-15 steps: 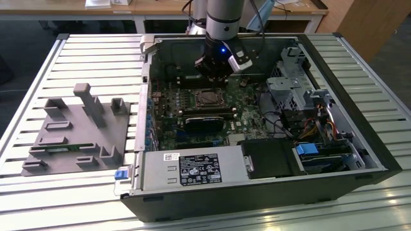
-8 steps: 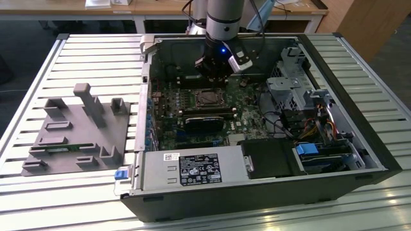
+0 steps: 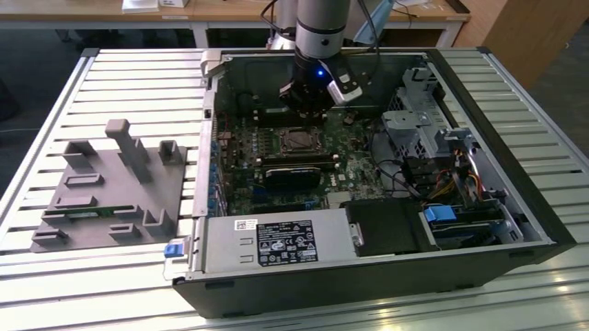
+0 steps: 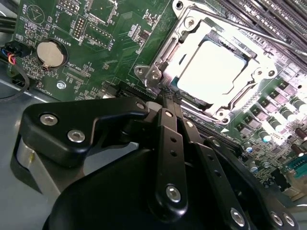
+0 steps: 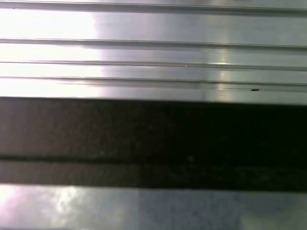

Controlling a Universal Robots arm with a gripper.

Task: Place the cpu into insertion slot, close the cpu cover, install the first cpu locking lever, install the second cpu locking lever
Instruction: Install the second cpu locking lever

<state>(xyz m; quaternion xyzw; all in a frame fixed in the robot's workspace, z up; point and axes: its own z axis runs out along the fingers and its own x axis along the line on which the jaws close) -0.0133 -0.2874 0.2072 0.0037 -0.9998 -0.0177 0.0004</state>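
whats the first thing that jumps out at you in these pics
An open computer case lies on a slatted metal table, its green circuit board exposed. The gripper hangs just beside the insertion slot, where the cpu gleams inside the closed cpu cover.

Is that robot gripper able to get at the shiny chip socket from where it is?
Probably yes. In the second wrist view the gripper sits right at the edge of the insertion slot, with the cpu seated under the cpu cover and nothing between them.
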